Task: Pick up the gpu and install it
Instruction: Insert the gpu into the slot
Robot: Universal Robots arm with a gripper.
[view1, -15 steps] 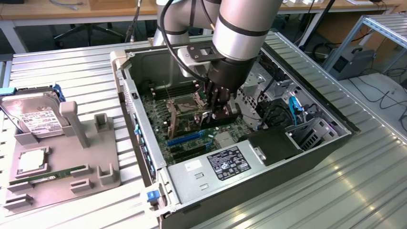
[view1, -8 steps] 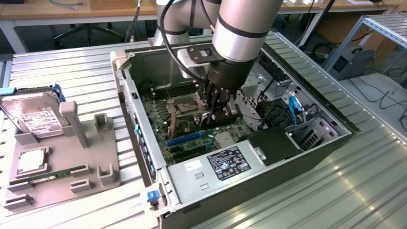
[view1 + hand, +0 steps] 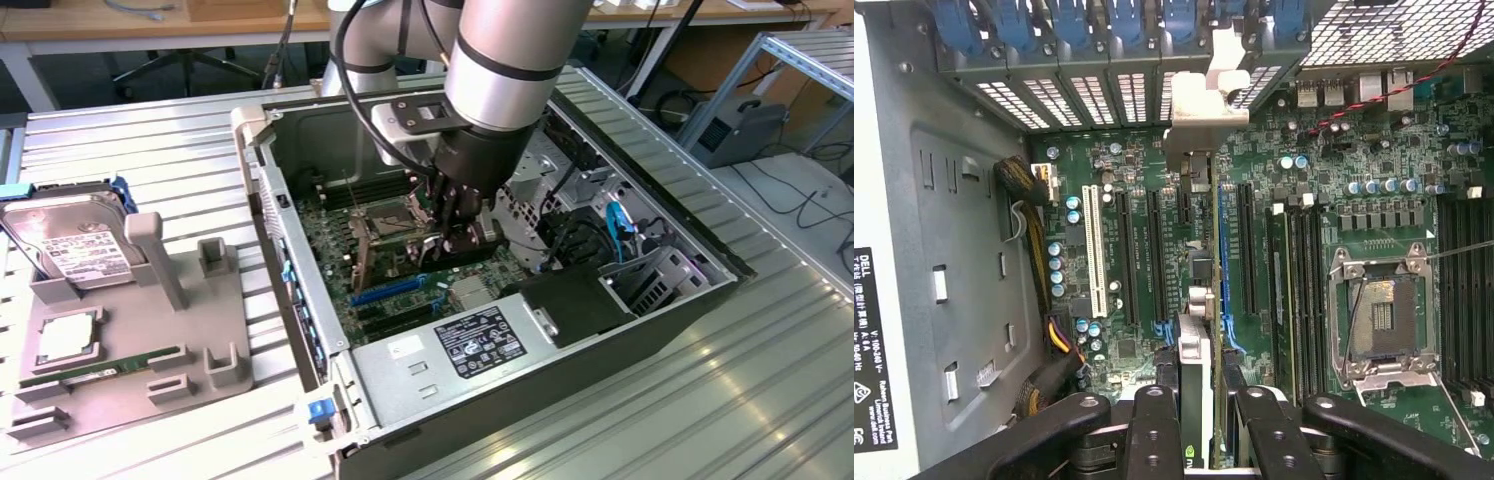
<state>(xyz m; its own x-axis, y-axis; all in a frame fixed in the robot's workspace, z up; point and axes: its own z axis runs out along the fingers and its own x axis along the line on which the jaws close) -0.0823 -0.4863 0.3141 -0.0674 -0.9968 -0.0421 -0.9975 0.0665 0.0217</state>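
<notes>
The single robot arm reached down into the open black-and-silver computer case (image 3: 400,400), and its black gripper (image 3: 451,225) hung low over the green motherboard (image 3: 387,255) in the exterior view.

In the wrist view the gripper (image 3: 1204,415) was closed on the gpu (image 3: 1196,340), the thin flat expansion card with a silver metal bracket at its far end. The black fingers (image 3: 1154,420) pinched the card's near edge from both faces, so the jaws stood partly apart only by the card's own thickness.

The card stood on edge, seen almost edge-on from the wrist. Its long axis ran straight away from the jaws toward the row of rear slot openings (image 3: 1094,95) in the case wall. The bracket (image 3: 1206,95) was still short of those openings.

That long axis lay parallel to the long black expansion slots (image 3: 1126,255) and the blue-trimmed slot (image 3: 1226,260) on the motherboard. The card's lower edge appeared lined up just beside or over the blue-trimmed slot, between it and the next black slot. Whether the edge had already entered a slot could not be told.

The empty silver processor socket (image 3: 1379,320) lay off to one side of the card, well clear of it. On the grey parts tray (image 3: 214,380) outside the case, a boxy silver hard drive (image 3: 74,250) and a narrow green memory stick (image 3: 100,370) sat untouched.
</notes>
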